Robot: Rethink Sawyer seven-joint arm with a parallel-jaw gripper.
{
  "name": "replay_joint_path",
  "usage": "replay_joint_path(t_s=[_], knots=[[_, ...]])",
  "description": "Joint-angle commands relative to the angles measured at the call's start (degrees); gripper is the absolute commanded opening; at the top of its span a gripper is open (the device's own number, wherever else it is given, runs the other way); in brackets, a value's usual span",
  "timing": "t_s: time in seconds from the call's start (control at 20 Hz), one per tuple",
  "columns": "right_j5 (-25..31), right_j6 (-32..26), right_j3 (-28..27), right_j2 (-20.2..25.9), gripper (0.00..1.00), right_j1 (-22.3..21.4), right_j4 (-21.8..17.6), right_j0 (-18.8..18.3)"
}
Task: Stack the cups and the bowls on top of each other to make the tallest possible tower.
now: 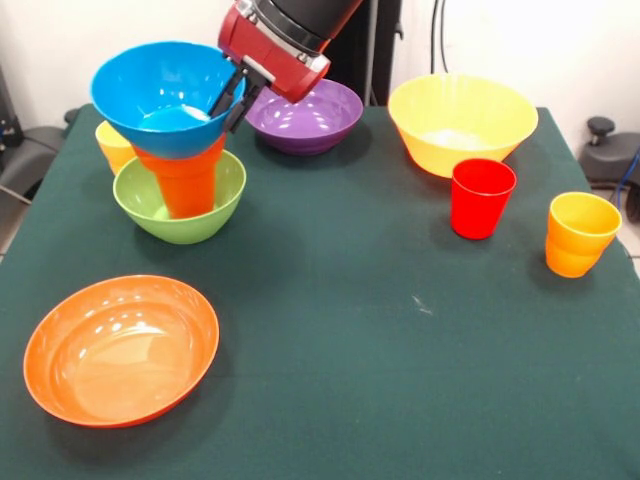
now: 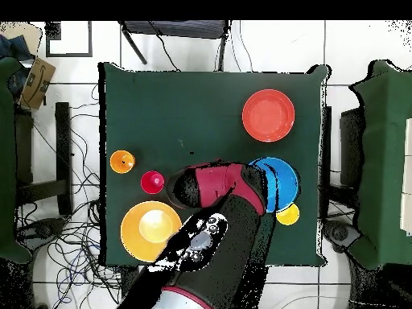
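Observation:
The tower stands at the left of the front view: a green bowl (image 1: 180, 205) holds an orange cup (image 1: 187, 185), an orange flare shows above the cup, and a blue bowl (image 1: 160, 92) sits on top, slightly tilted. My gripper (image 1: 232, 102) comes down from above, its fingers either side of the blue bowl's right rim, shut on it. From overhead the blue bowl (image 2: 283, 181) shows beside the arm. A yellow cup (image 1: 112, 143) stands behind the tower. A red cup (image 1: 482, 197) and a yellow-orange cup (image 1: 580, 233) stand at the right.
A wide shallow orange bowl (image 1: 120, 348) lies at the near left. A purple bowl (image 1: 308, 118) sits just behind my gripper. A big yellow bowl (image 1: 462, 120) is at the far right. The green cloth table (image 1: 350, 330) ends close to the orange bowl and the yellow-orange cup.

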Motion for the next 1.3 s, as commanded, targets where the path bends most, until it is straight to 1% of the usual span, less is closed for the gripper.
replay_joint_path(t_s=[0.05, 0.2, 0.35, 0.75, 1.0, 1.3], knots=[[-0.5, 3.5, 3.8, 7.3, 0.00, -3.9, 1.8, -2.3], [-0.3, 2.1, 4.0, 8.4, 0.00, -4.9, 1.8, -3.4], [0.0, 1.5, 4.4, 8.9, 0.00, -5.5, 1.4, -3.8], [-0.8, 3.4, 4.4, 7.8, 0.00, -4.7, 0.5, -2.9], [-2.9, 6.0, 3.2, 5.2, 0.00, -2.9, -0.3, -1.1], [-3.0, 6.6, 2.5, 4.4, 0.00, -2.3, -0.3, -0.4]])
